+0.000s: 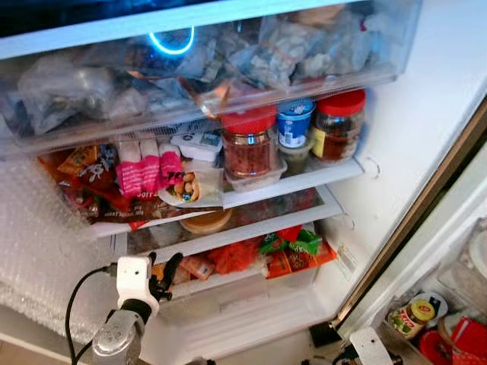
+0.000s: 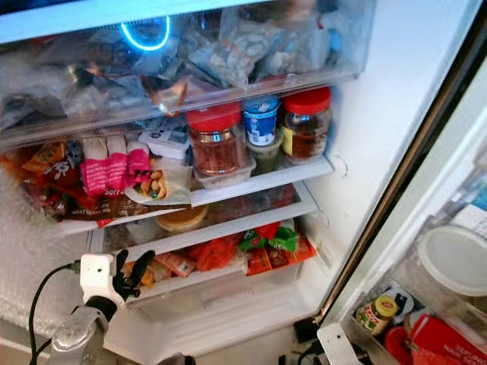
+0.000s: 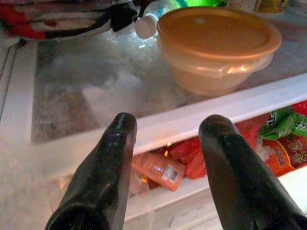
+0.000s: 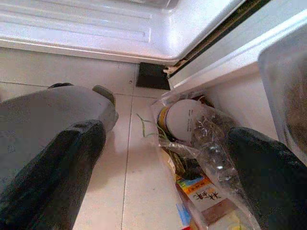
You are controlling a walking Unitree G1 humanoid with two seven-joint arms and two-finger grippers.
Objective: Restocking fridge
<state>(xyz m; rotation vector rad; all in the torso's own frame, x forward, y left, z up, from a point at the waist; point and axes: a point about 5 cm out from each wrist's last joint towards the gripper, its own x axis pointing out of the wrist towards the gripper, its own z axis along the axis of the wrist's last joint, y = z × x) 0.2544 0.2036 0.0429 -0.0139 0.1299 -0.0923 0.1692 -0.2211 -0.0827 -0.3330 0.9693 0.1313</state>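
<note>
The fridge stands open before me. My left gripper (image 1: 166,275) is open and empty in front of the lower glass shelf's white front edge (image 3: 192,122). On that shelf just beyond it sits an orange lidded bowl (image 3: 216,43). Below the shelf lie orange, red and green packets (image 1: 289,247). The shelf above holds two red-lidded jars (image 1: 249,144), a blue-and-white tub (image 1: 294,122), pink packets (image 1: 148,173) and a packet with food (image 1: 186,186) pictured on it. My right gripper (image 4: 168,139) hangs low, open and empty, above the tiled floor near the foot of the door.
A clear drawer (image 1: 228,61) stuffed with bags runs across the top. The door's shelf at the right holds a yellow-lidded jar (image 1: 415,313) and red packs. A plastic bag with a white-lidded tub (image 4: 184,120) and boxes lies by the door's foot.
</note>
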